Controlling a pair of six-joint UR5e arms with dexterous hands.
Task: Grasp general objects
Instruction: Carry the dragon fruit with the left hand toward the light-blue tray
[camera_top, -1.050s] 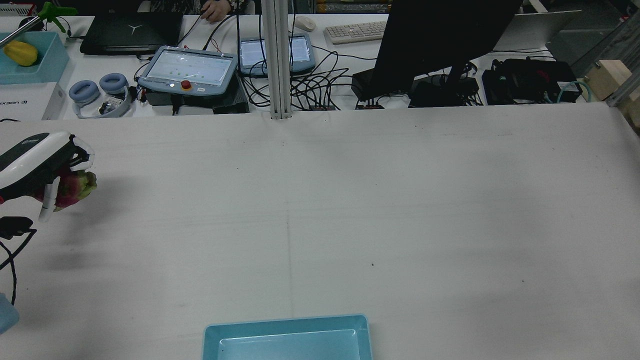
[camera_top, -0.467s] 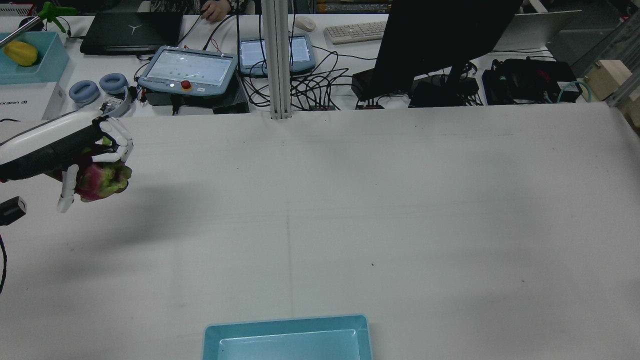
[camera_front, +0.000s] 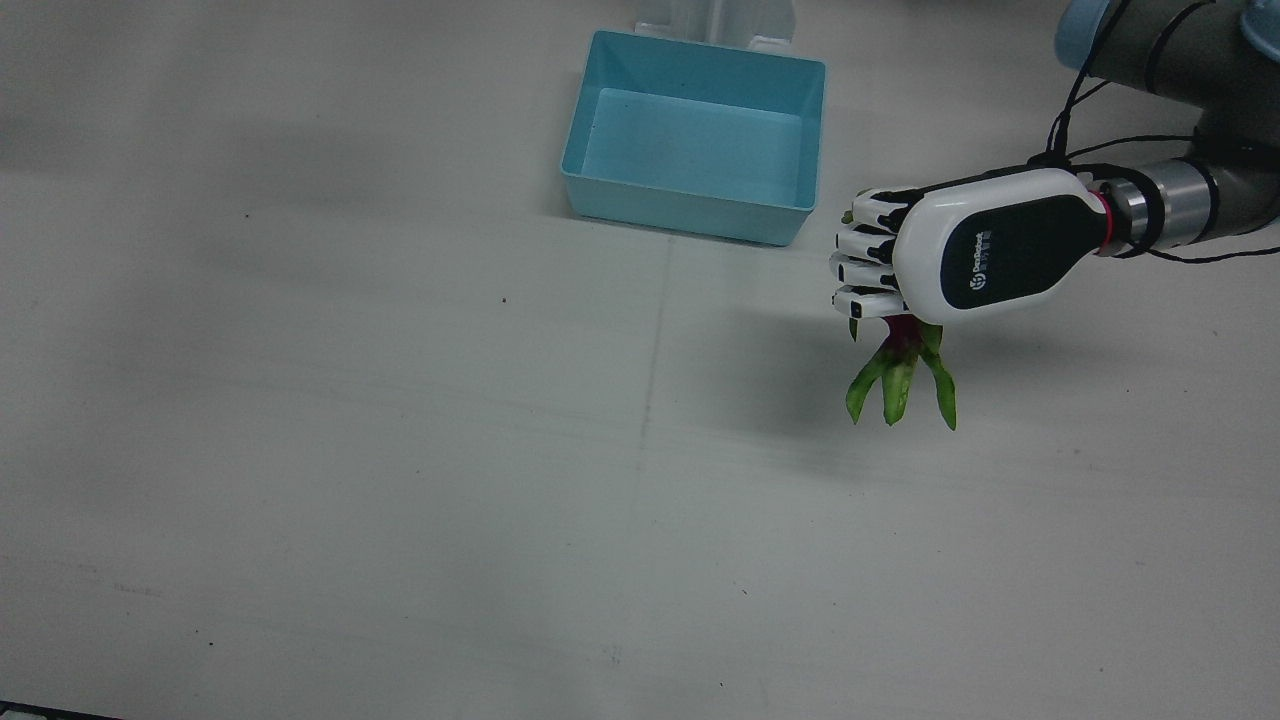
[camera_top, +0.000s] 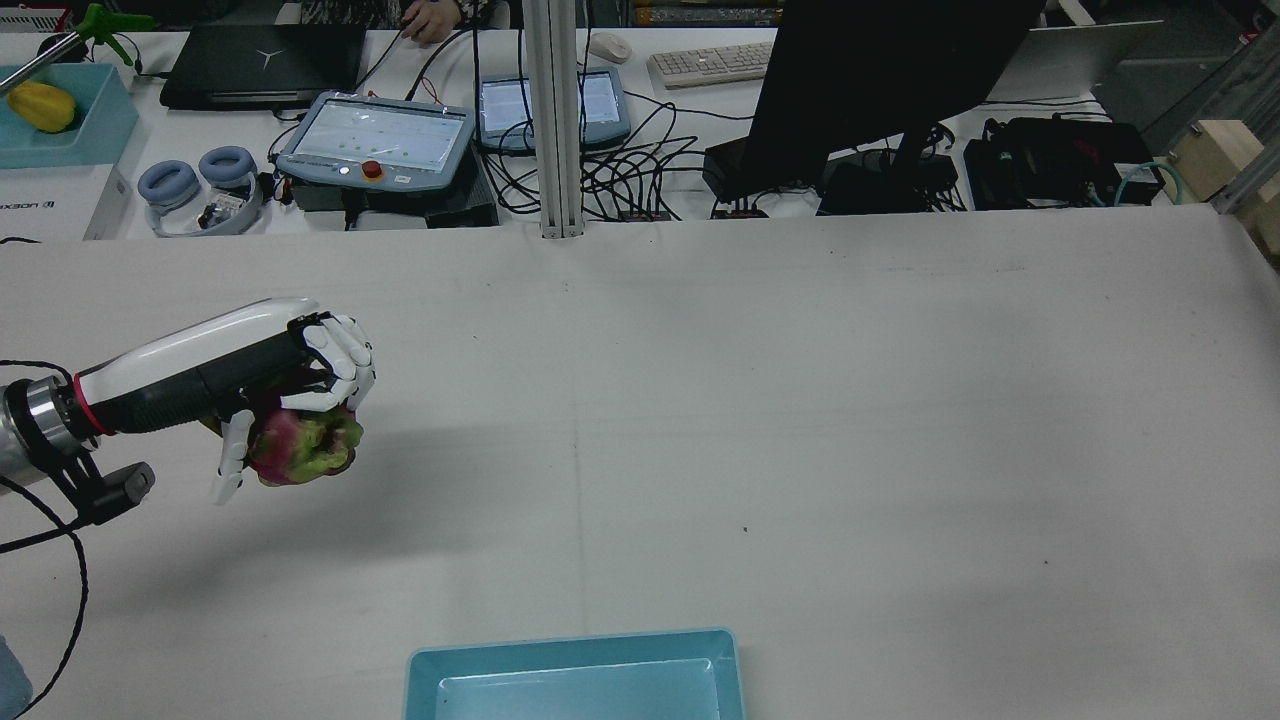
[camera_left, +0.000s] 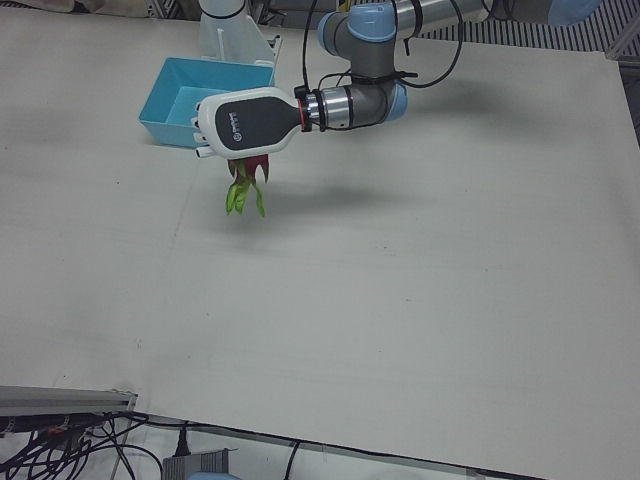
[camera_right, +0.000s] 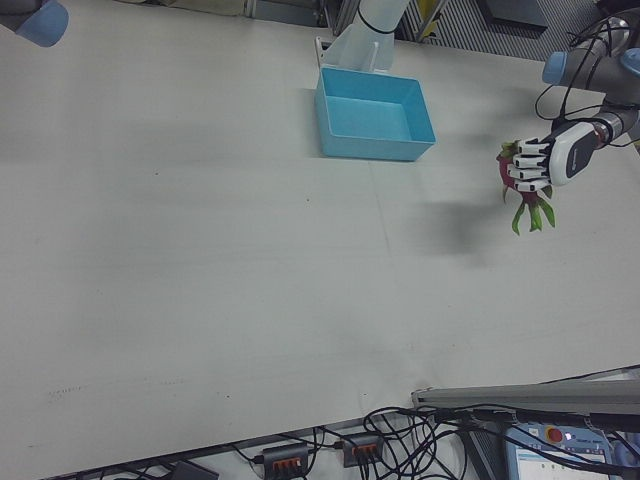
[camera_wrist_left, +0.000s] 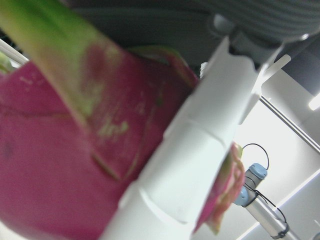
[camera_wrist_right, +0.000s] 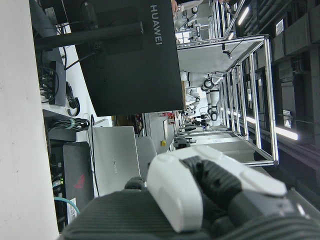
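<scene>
White table, left hand fingers clasping dragon fruit, apparently airborne

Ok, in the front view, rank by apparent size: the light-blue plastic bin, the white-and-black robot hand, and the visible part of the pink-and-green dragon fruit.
1. Light-blue plastic bin, clearly largest.
2. White-and-black left hand; it is raised nearer the camera, so it may look bigger than it is.
3. Pink-and-green dragon fruit, smallest; only its green leaf tips and a bit of pink show below the hand.
</scene>
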